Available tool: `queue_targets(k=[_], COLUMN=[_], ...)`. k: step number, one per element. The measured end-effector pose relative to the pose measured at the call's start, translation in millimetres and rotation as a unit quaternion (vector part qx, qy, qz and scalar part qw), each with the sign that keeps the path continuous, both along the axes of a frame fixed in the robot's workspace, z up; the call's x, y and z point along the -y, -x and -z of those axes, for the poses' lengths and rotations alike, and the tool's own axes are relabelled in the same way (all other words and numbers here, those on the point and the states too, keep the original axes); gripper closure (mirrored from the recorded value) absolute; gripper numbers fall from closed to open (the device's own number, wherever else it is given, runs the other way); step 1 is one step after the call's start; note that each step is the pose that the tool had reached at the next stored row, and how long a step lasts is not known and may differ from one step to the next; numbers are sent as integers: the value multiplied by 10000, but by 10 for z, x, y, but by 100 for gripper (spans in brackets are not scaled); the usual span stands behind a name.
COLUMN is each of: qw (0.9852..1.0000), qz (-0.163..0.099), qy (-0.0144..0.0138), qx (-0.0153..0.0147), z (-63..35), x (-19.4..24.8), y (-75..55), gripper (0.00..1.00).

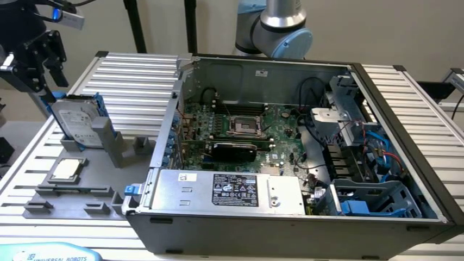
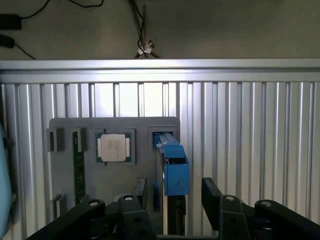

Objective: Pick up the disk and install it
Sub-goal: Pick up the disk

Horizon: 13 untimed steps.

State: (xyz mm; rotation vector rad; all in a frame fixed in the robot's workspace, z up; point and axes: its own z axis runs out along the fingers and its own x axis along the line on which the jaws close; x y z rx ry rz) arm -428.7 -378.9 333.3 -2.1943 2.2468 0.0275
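Pincer (image 1: pixel 38 76) is seen at the exterior view's far left, held over the ribbed metal surface (image 1: pixel 138 76), just above and beside the disk (image 1: pixel 76 122), with no contact shown. In the wrist view its two black fingers (image 2: pixel 141 189) are spread apart and released. The narrow edge of the disk (image 2: pixel 172 170) is seen in the gap between them, touched by neither, so nothing is grasped. The disk, a silver-grey hard drive with a white label and a blue plastic frame, is stood upright on its edge in a slot of a grey fixture plate (image 1: pixel 69 204), which is laid on the surface. Nearer the camera on the same plate, a square silver CPU chip (image 1: pixel 65 169) is laid flat in its own recess. To the exterior view's right of the plate, and just beside it, an open computer case (image 1: pixel 290 231) is set on the surface. Inside, a silver power supply with a black label (image 1: pixel 225 190) is mounted along the near wall and a green motherboard (image 1: pixel 239 122) is seen behind it. The grey robot arm (image 1: pixel 279 24) is seen beyond the case, and a blue drive cage (image 1: pixel 373 198) is placed in the near right corner.
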Motion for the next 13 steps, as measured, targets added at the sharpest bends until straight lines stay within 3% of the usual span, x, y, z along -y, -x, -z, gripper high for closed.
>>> queue_targets(k=[13], qw=[10000], qz=[21], qy=[-3], qx=[39], z=[168], x=[-19], y=[43], gripper=[44])
